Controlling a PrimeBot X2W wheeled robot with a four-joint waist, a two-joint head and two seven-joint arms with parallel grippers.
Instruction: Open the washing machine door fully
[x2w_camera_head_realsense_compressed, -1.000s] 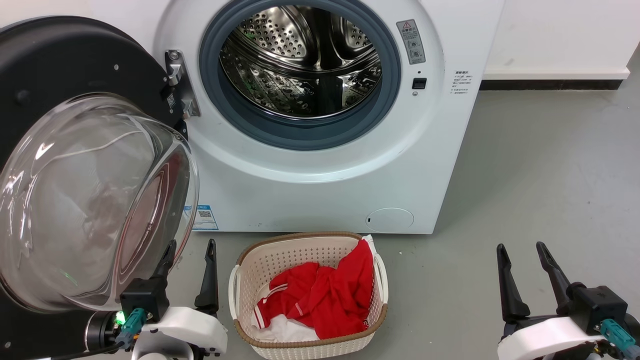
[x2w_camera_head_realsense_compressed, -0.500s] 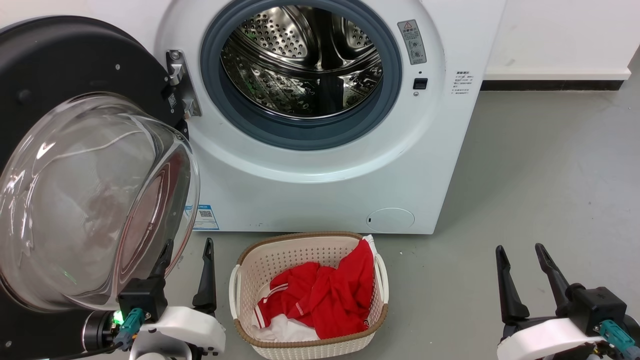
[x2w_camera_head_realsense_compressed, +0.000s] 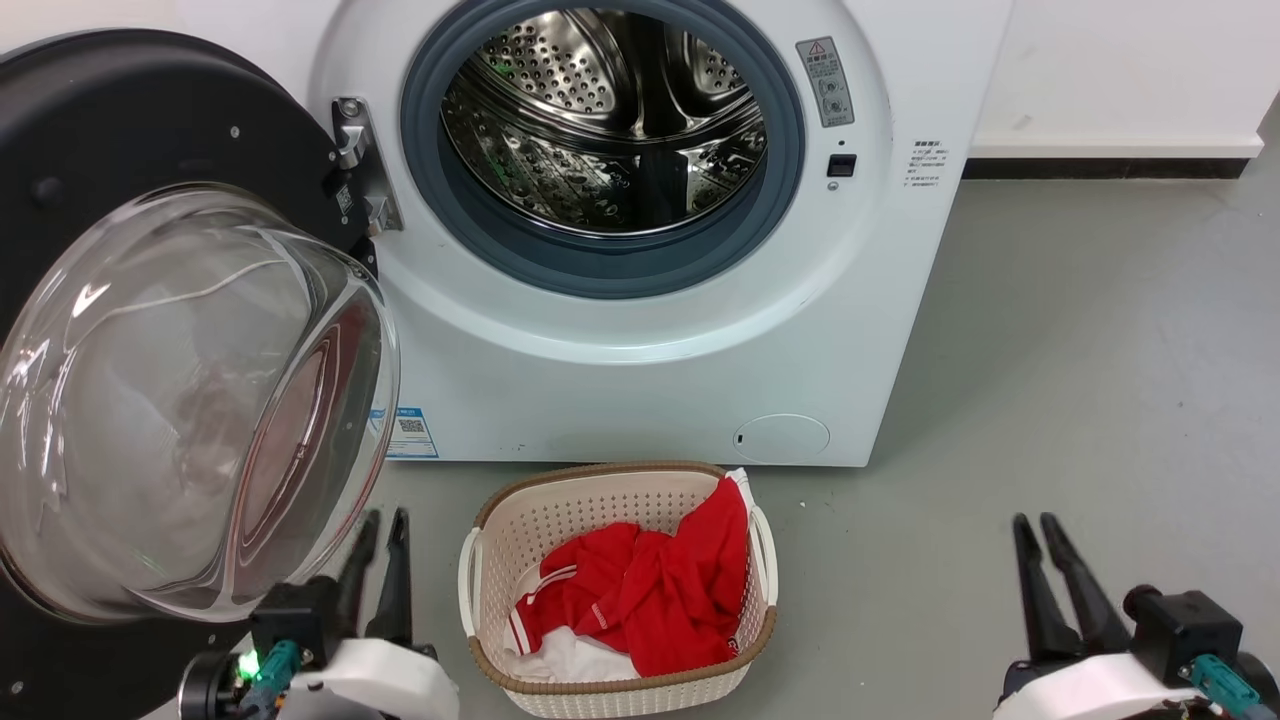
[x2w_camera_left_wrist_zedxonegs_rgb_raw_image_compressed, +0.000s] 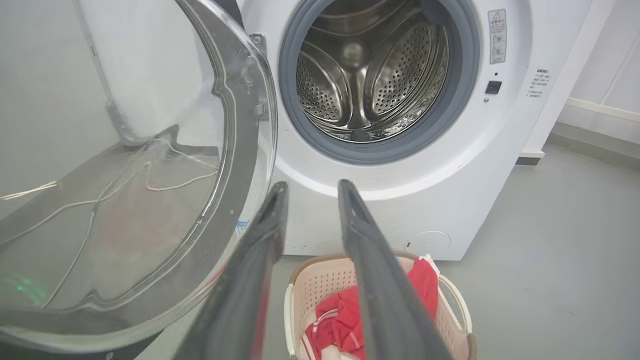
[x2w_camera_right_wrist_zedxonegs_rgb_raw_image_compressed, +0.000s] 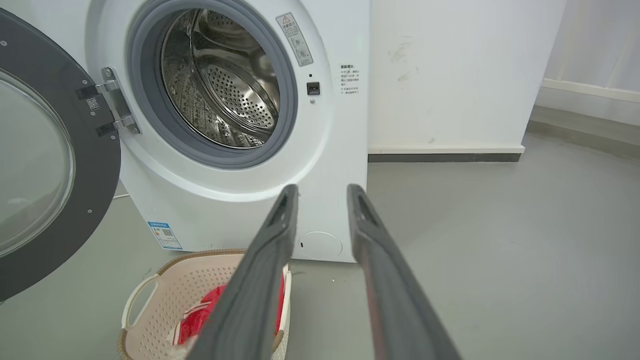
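1. The washing machine (x2w_camera_head_realsense_compressed: 640, 350) stood on the grey floor (x2w_camera_head_realsense_compressed: 1050, 350), its back towards a white wall.
2. The washing machine door (x2w_camera_head_realsense_compressed: 180, 380) hung swung out on the hinge (x2w_camera_head_realsense_compressed: 355, 165) at the left side of the machine's front. Its black ring and bulging glass bowl faced outwards.
3. The opening was uncovered, showing the grey gasket (x2w_camera_head_realsense_compressed: 600, 270) and the perforated steel drum (x2w_camera_head_realsense_compressed: 610, 120).
4. A beige basket (x2w_camera_head_realsense_compressed: 600, 470) sat on the floor just before the machine's lower front edge, with a red garment (x2w_camera_head_realsense_compressed: 650, 590) in it.
5. The left gripper (x2w_camera_head_realsense_compressed: 385, 518) sat low beside the lower edge of the glass bowl, left of the basket. Its fingers were drawn near each other with a narrow gap, pinching nothing.
6. The right gripper (x2w_camera_head_realsense_compressed: 1032, 522) was over bare floor, well right of the basket. Its fingers were likewise narrowly parted and held nothing.
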